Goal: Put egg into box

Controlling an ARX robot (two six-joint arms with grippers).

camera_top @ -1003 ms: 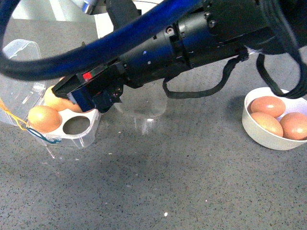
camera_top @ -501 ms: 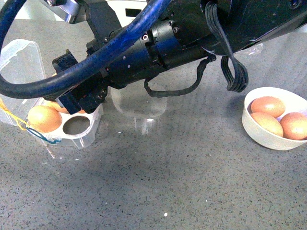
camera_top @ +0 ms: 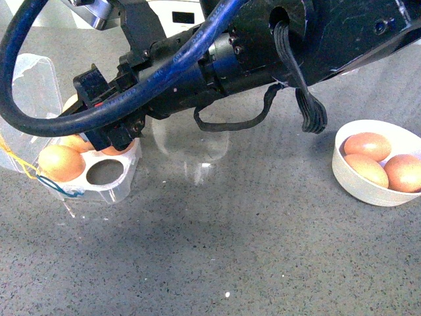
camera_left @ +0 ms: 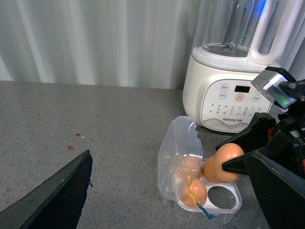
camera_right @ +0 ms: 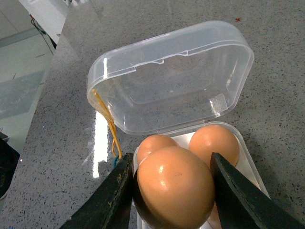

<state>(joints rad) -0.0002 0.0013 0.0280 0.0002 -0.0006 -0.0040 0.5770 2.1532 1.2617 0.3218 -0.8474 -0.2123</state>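
Since a second ago your right arm point(camera_top: 263, 46) has swung higher across the front view. The right gripper point(camera_top: 108, 135) now hangs over the far holes of the box point(camera_top: 122, 187) at 9 o'clock. From here you can see part of the egg it carries. Three brown eggs point(camera_top: 60, 162) sit in the box's holes, and the hole point(camera_top: 105, 172) at its 5 o'clock corner is bare. The clear lid point(camera_top: 29, 76) stands open. At 3 o'clock a white bowl point(camera_top: 348, 181) holds three more eggs point(camera_top: 367, 145). Everything rests on a grey speckled worktop point(camera_top: 230, 257) that is glossy enough to throw reflections.

The left wrist view shows the egg point(camera_left: 229, 153) pinched between the right gripper's dark fingers, just above the box and touching none of its holes. A white blender point(camera_left: 228, 102) stands behind, against a pale ribbed wall point(camera_left: 95, 43). A few red specks point(camera_left: 70, 148) mark the worktop. Both fingers of the left gripper point(camera_left: 62, 195) show, parted wide.

In the right wrist view both fingers press the egg's sides, with the lid and a yellow band point(camera_right: 107, 121) beyond it. Past the worktop's edge lies a pale floor point(camera_right: 24, 71).
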